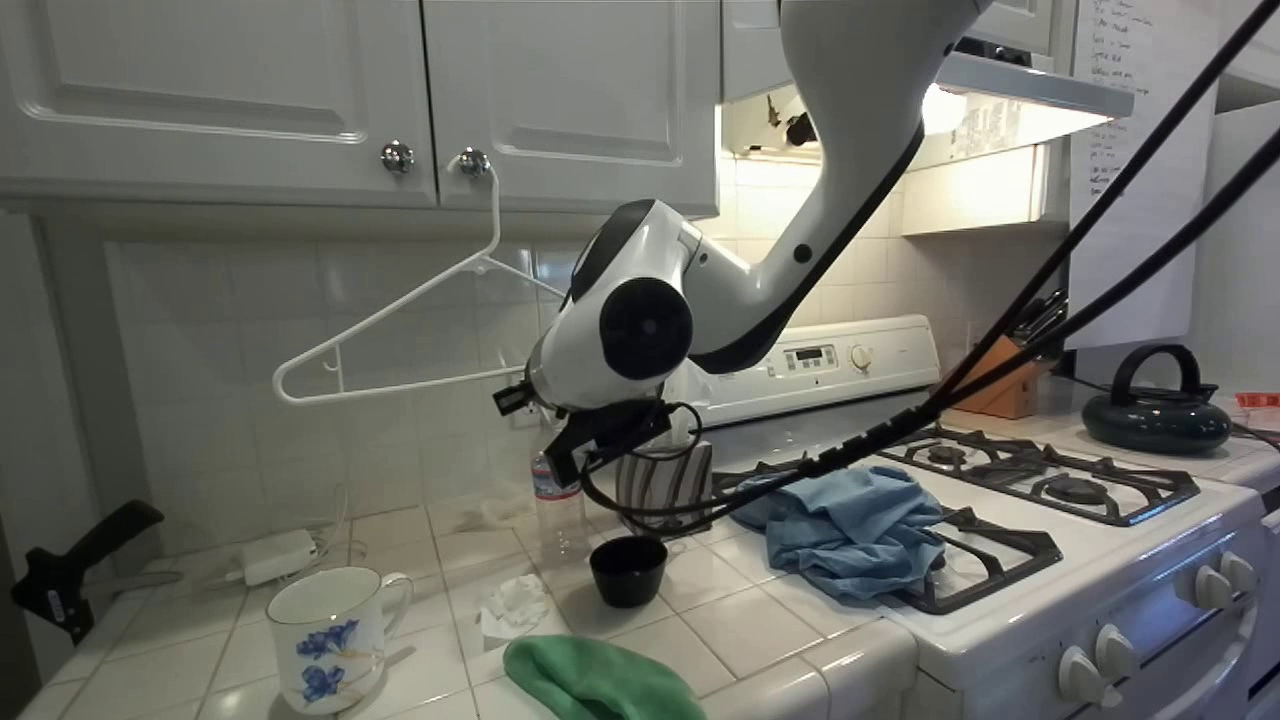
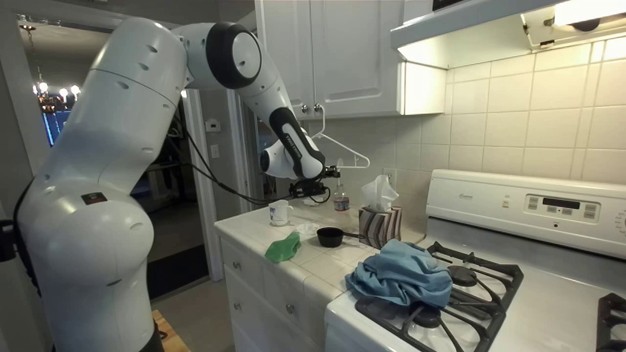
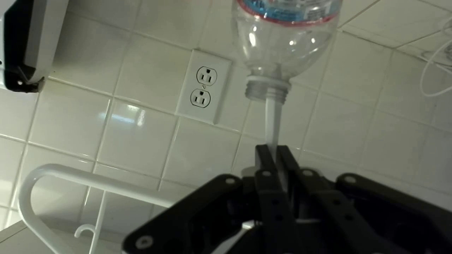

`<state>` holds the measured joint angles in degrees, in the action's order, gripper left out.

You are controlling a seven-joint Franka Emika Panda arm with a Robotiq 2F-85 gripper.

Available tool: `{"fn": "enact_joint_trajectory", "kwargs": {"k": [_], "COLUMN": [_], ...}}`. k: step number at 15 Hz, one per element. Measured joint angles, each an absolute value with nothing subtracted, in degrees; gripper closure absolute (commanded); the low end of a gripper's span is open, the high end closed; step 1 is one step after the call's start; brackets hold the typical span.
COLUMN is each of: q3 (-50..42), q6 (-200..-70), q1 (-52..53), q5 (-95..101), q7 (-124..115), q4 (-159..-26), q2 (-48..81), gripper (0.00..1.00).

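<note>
Fingertips (image 3: 263, 158) of the gripper (image 3: 272, 150), seen in the wrist view, were pressed snugly together on a thin white utensil (image 3: 273, 120), whose pale, smooth, straight stem ran into the open mouth of the bottle (image 3: 280, 46); the part inside looked greyish through the neck. The bottle was clear plastic, with a threaded neck, glossy rounded shoulders and a blue label edged in red. An outlet (image 3: 203, 86) was set in the tiled wall (image 3: 204, 151) behind the bottle, and a white hanger (image 3: 106, 185) hung higher up than the bottle. In an exterior view, the bottle stood upright on the tiled counter (image 1: 720, 620), its top hidden behind the wrist hardware (image 1: 610, 435); a floral mug (image 1: 330, 640) stood to the bottle's left there, with a crumpled tissue (image 1: 515, 605) and a green cloth (image 1: 600, 680) in front of the bottle. In an exterior view, a striped tissue box (image 2: 380, 226) stood near the bottle, a small black pan (image 2: 330, 237) sat in front of it, and a blue cloth (image 2: 401, 274) lay farther from it, on the stove (image 2: 552, 293).
</note>
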<state>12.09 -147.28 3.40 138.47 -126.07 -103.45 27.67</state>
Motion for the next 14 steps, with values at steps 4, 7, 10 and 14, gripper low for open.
{"fn": "enact_joint_trajectory", "kwargs": {"k": [4, 7, 10, 14], "q3": [12.1, 12.1, 12.1, 12.1], "q6": [-147.3, -147.3, -147.3, -147.3], "q1": [3.2, 3.1, 3.1, 3.1], "q5": [138.5, 138.5, 138.5, 138.5], "q7": [-126.1, -126.1, -126.1, -126.1], "q4": [-103.5, -103.4, -103.4, -103.4], "q2": [27.7, 27.7, 27.7, 27.6], "gripper": [0.58, 0.38, 0.17, 0.00]}}
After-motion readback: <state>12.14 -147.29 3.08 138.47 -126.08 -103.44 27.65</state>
